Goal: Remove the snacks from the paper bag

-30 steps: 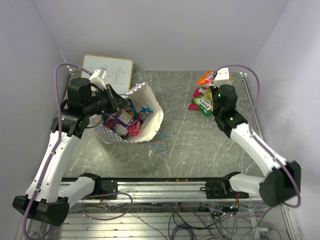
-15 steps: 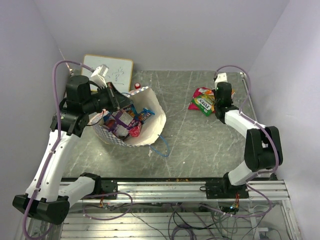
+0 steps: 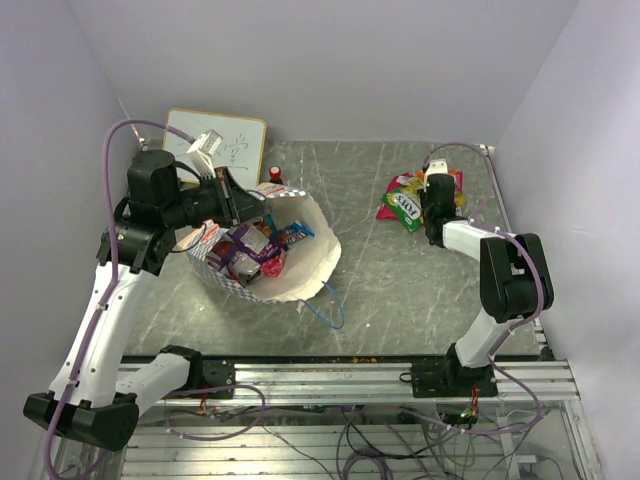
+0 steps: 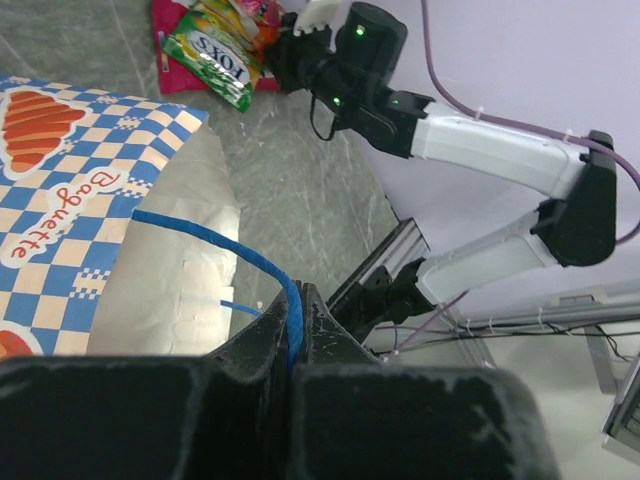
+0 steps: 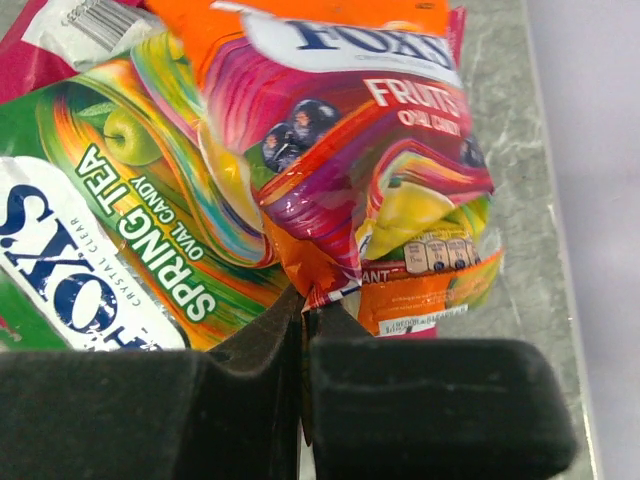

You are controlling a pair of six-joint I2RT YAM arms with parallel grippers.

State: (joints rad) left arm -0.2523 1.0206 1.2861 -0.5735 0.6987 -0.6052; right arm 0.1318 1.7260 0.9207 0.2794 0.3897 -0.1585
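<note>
The paper bag (image 3: 300,262) lies on its side, mouth up, with several snacks (image 3: 250,248) inside: purple, red and blue packets. My left gripper (image 3: 238,198) is at the bag's far rim, shut on a blue cord handle (image 4: 262,267); the checkered bag side (image 4: 90,190) shows in the left wrist view. My right gripper (image 3: 437,192) is at the far right, shut on a corner of an orange-purple packet (image 5: 350,130). That packet lies against a green packet (image 5: 110,190), which also shows in the top view (image 3: 405,205) and the left wrist view (image 4: 212,50).
A framed whiteboard (image 3: 228,140) leans at the back left. A small red-and-black knob (image 3: 275,173) sits just behind the bag. The bag's other blue handle (image 3: 325,305) trails on the table toward the front rail (image 3: 320,372).
My right arm came down and brought the orange packet over the green one. My left gripper rose slightly with the handle, and the bag's mouth spread wider to the right.
</note>
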